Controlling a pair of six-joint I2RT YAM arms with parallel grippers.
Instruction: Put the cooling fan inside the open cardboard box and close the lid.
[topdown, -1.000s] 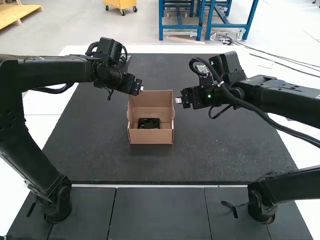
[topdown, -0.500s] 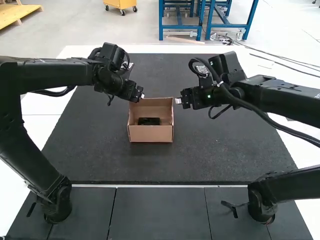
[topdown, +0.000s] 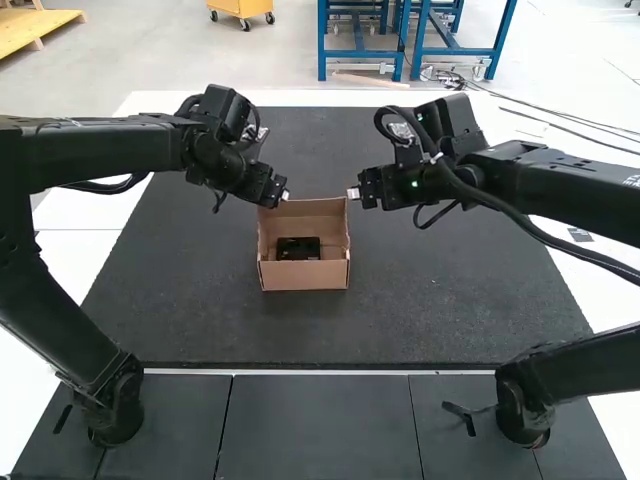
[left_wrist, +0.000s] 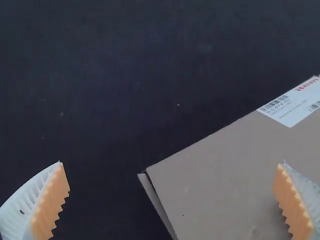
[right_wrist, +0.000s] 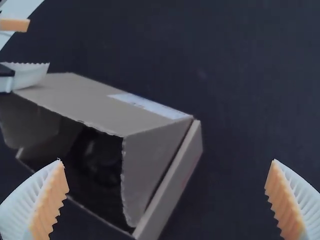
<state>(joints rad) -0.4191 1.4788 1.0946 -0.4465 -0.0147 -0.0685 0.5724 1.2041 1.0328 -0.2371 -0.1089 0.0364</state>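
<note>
- Since the cooling fan (topdown: 298, 246) already sits inside the cardboard box (topdown: 303, 270), I count the first half of the task as done; the box stands near the middle of the black mat (topdown: 450, 300) on the desk (topdown: 70, 215)
- What is left is the lid (topdown: 305, 211): it rises from the box's far edge and leans over the opening but is not shut, so I can see the fan from above
- My left hand (topdown: 279, 196) is at the lid's far-left corner, spread wide with nothing gripped; in the left wrist view the lid's outer face, with its white label (left_wrist: 295, 100), lies between the two pads, and I cannot tell whether either pad touches it
- My right hand (topdown: 354, 194) hangs just beside the box's far-right corner, likewise wide open and empty
- The fan lies flat on the box floor, broad face up as far as I can judge; it looks nearly square, so it has hardly any long axis, perhaps a little wider left to right
- The box's longer side runs left to right, its opening facing up
</note>
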